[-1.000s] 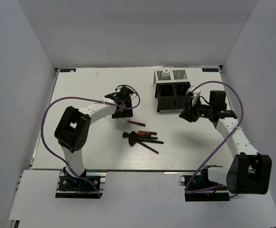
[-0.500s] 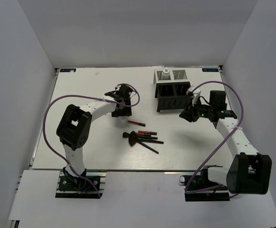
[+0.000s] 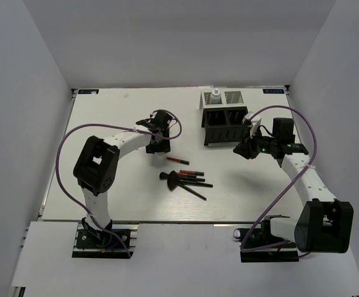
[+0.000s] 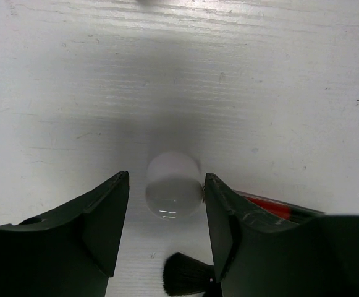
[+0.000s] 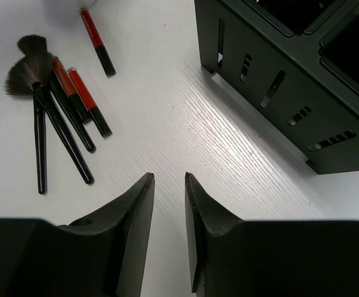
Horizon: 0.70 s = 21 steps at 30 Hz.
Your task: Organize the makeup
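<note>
Step in hand: picking up the little white jar (image 4: 173, 185) w/ my left fingers (image 4: 105, 216). They're spread, one each side of it, and the jar stands on the counter (image 4: 259, 74) between them. Not pinched yet: there's a clear gap on one side, and the other finger looks just about touching. A brush tip (image 4: 188, 275) and a red pencil (image 4: 262, 207) lie just beside the jar in my left wrist view.

Next move, as I judge it: close gently & evenly so the jar doesn't skid or tip. Then lift straight up to clear the brush tip, carry it to the black box (image 3: 225, 127) at the back of the counter, and lower it into a free compartment. It looks round & smooth, so the grip needs to be centred.

My right fingers (image 5: 130, 229) are nearly pressed together, slim gap only, nothing in them. They hover over bare counter btwn the pile and the box's front wall.

Count:
- white jar: 1, btwn my left fingers.
- bottle (image 3: 216, 96): 1, white cap, already standing in the box, back-left compartment as the top view shows it.
- pencils, red/black: 3. One (image 5: 97, 42) lies apart, nearer the jar; two (image 5: 86, 102) lie side by side in the pile.
- brushes (image 5: 25, 71): 3, black, heads close together, handles fanning out.

No other bottles in view. So approx 1 item put away, 7 to go: early on.
</note>
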### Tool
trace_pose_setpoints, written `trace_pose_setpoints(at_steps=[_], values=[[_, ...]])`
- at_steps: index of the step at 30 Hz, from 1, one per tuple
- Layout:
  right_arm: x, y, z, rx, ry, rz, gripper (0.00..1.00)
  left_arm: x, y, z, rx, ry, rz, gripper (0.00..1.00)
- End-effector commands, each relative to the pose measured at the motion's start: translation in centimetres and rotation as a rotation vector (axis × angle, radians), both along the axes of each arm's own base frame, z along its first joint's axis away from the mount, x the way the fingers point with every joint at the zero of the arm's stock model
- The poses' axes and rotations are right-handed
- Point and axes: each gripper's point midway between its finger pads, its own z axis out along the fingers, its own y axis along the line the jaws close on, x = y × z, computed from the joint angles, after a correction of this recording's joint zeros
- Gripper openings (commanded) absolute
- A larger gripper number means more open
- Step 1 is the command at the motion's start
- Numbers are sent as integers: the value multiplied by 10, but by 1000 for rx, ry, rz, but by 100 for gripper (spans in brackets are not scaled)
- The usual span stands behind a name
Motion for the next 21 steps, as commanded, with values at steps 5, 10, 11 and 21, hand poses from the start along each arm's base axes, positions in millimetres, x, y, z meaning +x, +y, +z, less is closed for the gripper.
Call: trace_pose_setpoints(at_steps=[5,10,11,21], values=[[7,0,9,9,-35,-4,32,-4,-4,6,-3,-6,-17,63],[7,1,11,11,-37,-6,32,-5,-6,6,-13,-1,-19,65],[7,0,10,10,-37,-7,33,-7,-5,6,-11,5,-19,65],[9,-1,10,9,-38,-9,32,-15,-6,0,-7,25,-32,62]])
